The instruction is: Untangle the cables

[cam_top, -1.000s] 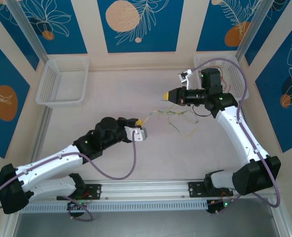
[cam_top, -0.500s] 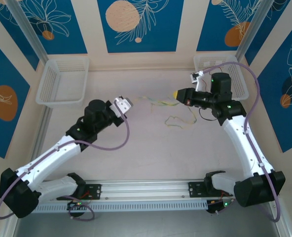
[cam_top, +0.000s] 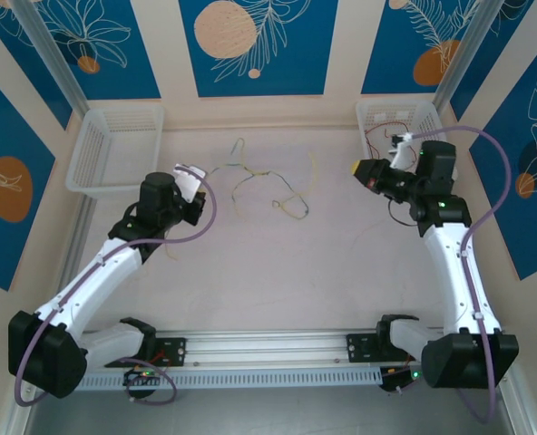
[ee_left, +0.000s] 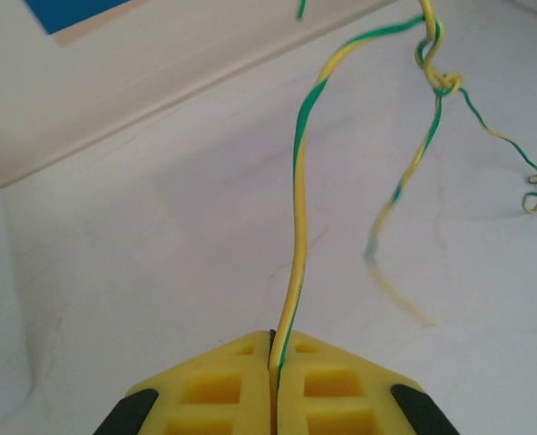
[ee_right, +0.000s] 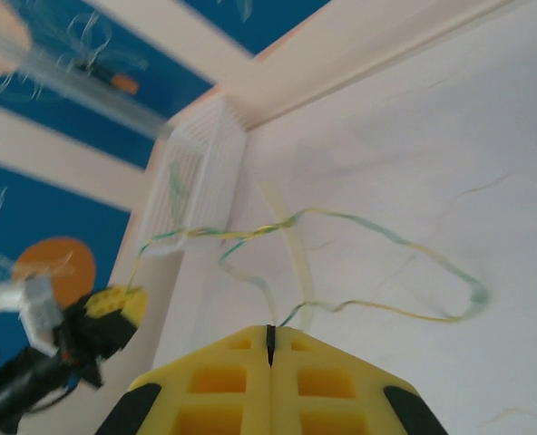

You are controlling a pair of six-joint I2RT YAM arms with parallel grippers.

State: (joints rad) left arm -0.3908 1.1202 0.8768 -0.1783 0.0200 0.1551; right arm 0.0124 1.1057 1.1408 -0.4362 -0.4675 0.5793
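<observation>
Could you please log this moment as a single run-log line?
left tool: shut on green-yellow cable | right tool: shut, grip unclear | knot: visible along cable

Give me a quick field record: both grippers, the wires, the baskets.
left gripper: shut on a green-and-yellow wire
right gripper: shut; cannot tell whether it pinches a wire
knot: further along the held wire, other strands twisted in
loose wires: mid-table, between the arms
red wire: at the right basket, exact lie unclear
left basket: far-left corner, apart from the wires
</observation>
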